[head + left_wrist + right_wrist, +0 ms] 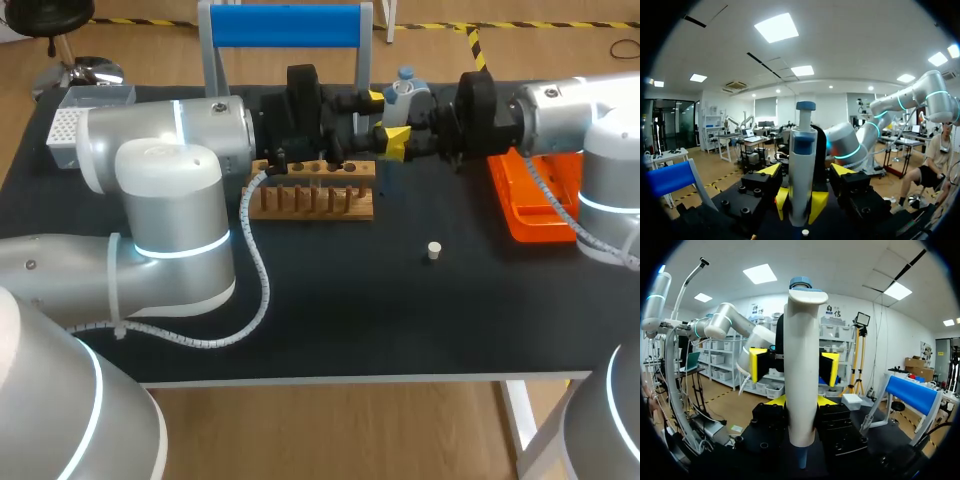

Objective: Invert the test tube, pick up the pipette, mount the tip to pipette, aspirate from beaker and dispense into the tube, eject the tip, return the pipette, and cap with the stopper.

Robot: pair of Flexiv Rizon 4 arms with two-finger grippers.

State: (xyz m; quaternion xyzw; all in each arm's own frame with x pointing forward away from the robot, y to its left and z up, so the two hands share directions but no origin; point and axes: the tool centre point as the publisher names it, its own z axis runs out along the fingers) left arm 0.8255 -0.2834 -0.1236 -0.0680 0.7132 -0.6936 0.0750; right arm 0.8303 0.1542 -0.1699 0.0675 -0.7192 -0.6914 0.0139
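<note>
Whatever print the pipette [801,365] may carry on its pale body cannot be read from here; the only mark that stands out is the blue cap at its plunger end. It stands upright in the air above the far middle of the table [330,320], plunger end up. The right gripper [800,401] pinches its lower half, one yellow tip pressed against each side. The left gripper [806,170] faces it from the opposite side with its fingers spread wide, so the pipette stands in the gap and touches neither yellow tip. Both arms lie roughly level, the left arm [165,150] coming in from the left edge and the right arm [570,110] from the right edge. Their wrists point at each other, and the two grippers meet nose to nose just behind the wooden rack [312,195], which sits toward the far edge. A small white stopper [433,250] lies on the black tabletop nearer the middle, to the right of the rack and well apart from both grippers. An orange tray [525,215] rests near the right edge beneath the right arm. A white tip box [62,135] sits at the far left corner, and a grey frame with a blue bar [285,25] stands at the far edge.
</note>
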